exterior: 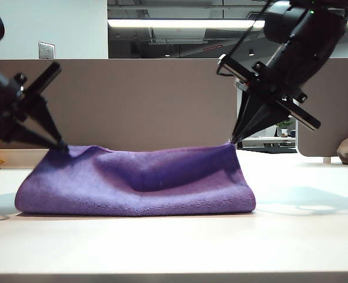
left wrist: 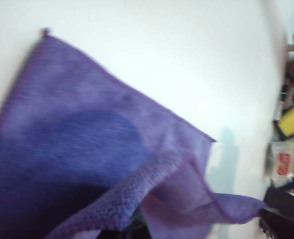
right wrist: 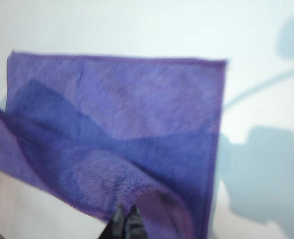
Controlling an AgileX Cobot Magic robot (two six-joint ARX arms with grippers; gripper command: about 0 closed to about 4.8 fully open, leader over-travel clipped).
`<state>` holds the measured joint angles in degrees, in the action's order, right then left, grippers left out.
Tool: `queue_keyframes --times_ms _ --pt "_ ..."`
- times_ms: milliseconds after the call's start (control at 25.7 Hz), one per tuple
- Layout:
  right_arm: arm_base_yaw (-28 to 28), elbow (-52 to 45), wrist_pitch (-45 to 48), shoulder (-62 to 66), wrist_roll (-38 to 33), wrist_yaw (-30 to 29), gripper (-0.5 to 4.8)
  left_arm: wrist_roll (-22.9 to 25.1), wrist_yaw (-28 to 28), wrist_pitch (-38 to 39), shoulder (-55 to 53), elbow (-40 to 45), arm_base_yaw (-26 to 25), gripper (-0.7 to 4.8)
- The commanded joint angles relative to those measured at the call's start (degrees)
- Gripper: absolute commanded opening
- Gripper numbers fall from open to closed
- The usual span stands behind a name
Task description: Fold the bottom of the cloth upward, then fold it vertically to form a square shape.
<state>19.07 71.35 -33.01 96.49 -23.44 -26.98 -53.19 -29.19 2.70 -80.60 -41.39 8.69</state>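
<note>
Lifted cloth (left wrist: pixel 77 139) corner, white table (left wrist: pixel 186 59)

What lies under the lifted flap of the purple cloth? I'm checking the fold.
Under the flap held by the left gripper and right gripper lies the cloth's own lower layer on the table; beneath that is hidden.

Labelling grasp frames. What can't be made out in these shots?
- Left end effector tips: exterior view, sunk into the cloth; left wrist view, covered by a lifted fold.
- Right end effector in the right wrist view: cut by the frame edge and blurred.
- Cloth's far edge: exterior view, hidden behind the raised fold.
</note>
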Motion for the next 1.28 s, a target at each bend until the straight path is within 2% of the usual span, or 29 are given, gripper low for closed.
queue_keyframes --times_ms 39,388,427,466,505,544,583,777,971,1282 --pt "-1.1 0.3 1.8 0.7 -0.5 -3.3 -0.02 1.0 -0.3 -0.2 -1.0 -0.2 -0.7 -0.06" --pt "-1.0 0.3 6.4 2.9 -2.5 -6.8 -0.01 2.1 0.8 -0.5 -1.0 -0.7 -0.8 -0.05" --pt "-1.0 0.3 6.4 3.2 -2.5 -6.6 0.15 2.1 0.7 -0.4 -1.0 -0.7 -0.8 -0.03" --pt "-1.0 0.3 6.4 3.3 -2.5 -6.5 0.62 2.1 0.6 -0.5 -1.0 -0.7 -0.8 0.04" --pt "-1.0 0.3 6.4 3.3 -2.5 -6.3 1.45 2.1 0.3 -0.5 -1.0 -0.7 -0.8 0.77" --pt "-1.0 0.3 6.6 3.2 -2.5 -6.2 1.5 2.2 -0.3 -0.6 -1.0 -0.7 -0.8 1.17" --pt "-1.0 0.3 6.7 3.2 -2.5 -6.2 1.5 2.2 -0.5 -0.7 -1.0 -0.7 -0.8 1.2" --pt "-1.0 0.3 4.5 3.2 -2.4 -5.6 1.5 2.4 -3.2 -3.6 -1.0 -0.7 -0.8 1.22" --pt "-1.0 0.3 -4.0 3.2 3.4 0.5 1.66 2.8 -2.9 -1.1 -1.0 -0.7 -0.8 1.21" --pt "-1.0 0.2 -10.0 3.3 5.6 1.1 1.72 5.9 -4.7 0.9 -1.0 -0.7 -0.8 1.07"
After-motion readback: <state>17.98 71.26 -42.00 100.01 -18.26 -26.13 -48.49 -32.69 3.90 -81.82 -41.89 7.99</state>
